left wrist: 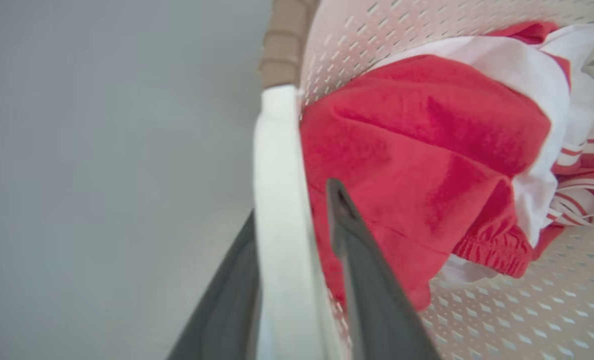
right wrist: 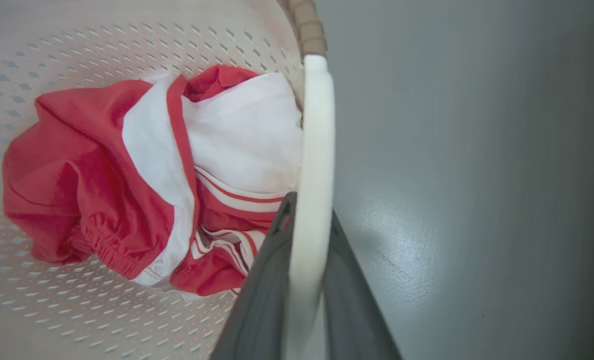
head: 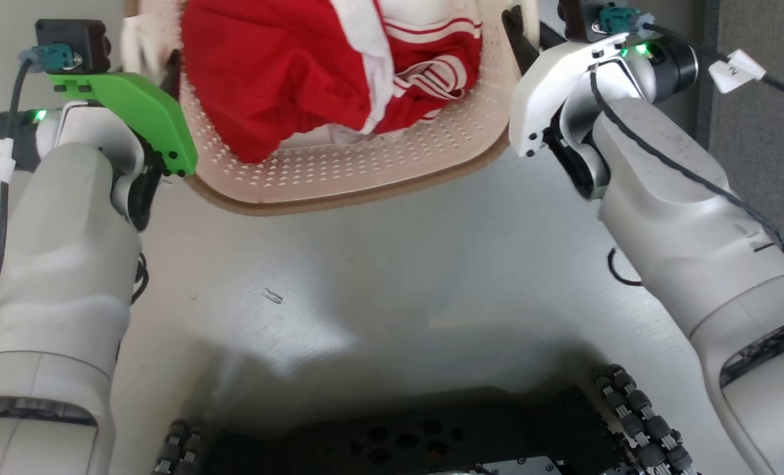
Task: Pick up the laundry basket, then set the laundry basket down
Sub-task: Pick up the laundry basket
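Left fingers (left wrist: 339, 210): two, dark, closing on the left handle (left wrist: 277, 175), one on each side of the white bar.
Right fingers (right wrist: 282, 225): two, dark, pinching the right handle (right wrist: 316, 125) the same way.
Handles: two, white, at 9 and 3 o'clock of the basket (head: 339, 178).
Basket: one, cream, perforated, brown rim; at 12 o'clock in the head view, between the two arms.
Clothing (head: 266, 66): one red-and-white heap inside.
Floor (head: 392, 284): grey; whether the basket touches it I cannot tell.
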